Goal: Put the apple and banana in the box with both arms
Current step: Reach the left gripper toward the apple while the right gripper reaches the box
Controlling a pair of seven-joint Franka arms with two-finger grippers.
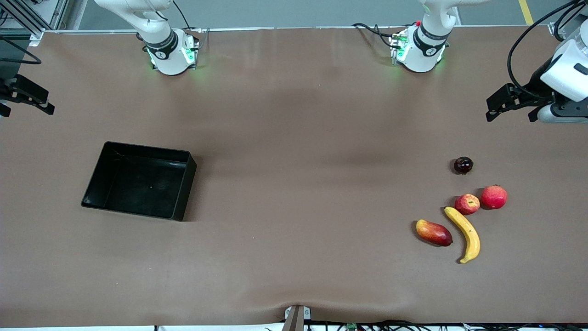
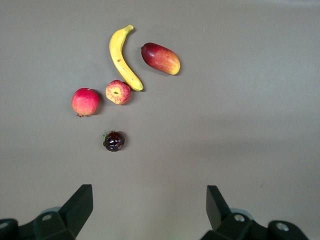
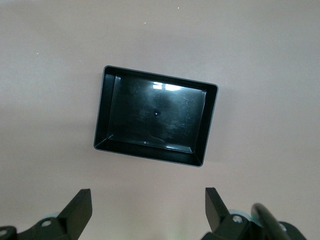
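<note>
The apple (image 1: pixel 467 204) lies at the left arm's end of the table, touching the upper tip of the banana (image 1: pixel 465 233). Both show in the left wrist view, the apple (image 2: pixel 118 92) and the banana (image 2: pixel 122 59). The box (image 1: pixel 183 188) stands empty toward the right arm's end, and also shows in the right wrist view (image 3: pixel 207 125). My left gripper (image 1: pixel 511 114) is open and empty, up over bare table at the left arm's end; its jaws (image 2: pixel 150 200) stand wide apart. My right gripper (image 1: pixel 26 109) is open and empty, up over the table's right-arm end (image 3: pixel 148 202).
A pinkish-red round fruit (image 1: pixel 494 196) lies beside the apple. An oblong red-and-yellow fruit (image 1: pixel 433 232) lies beside the banana. A small dark fruit (image 1: pixel 463 165) lies farther from the front camera than the apple. The brown table cover (image 1: pixel 298 184) stretches between box and fruits.
</note>
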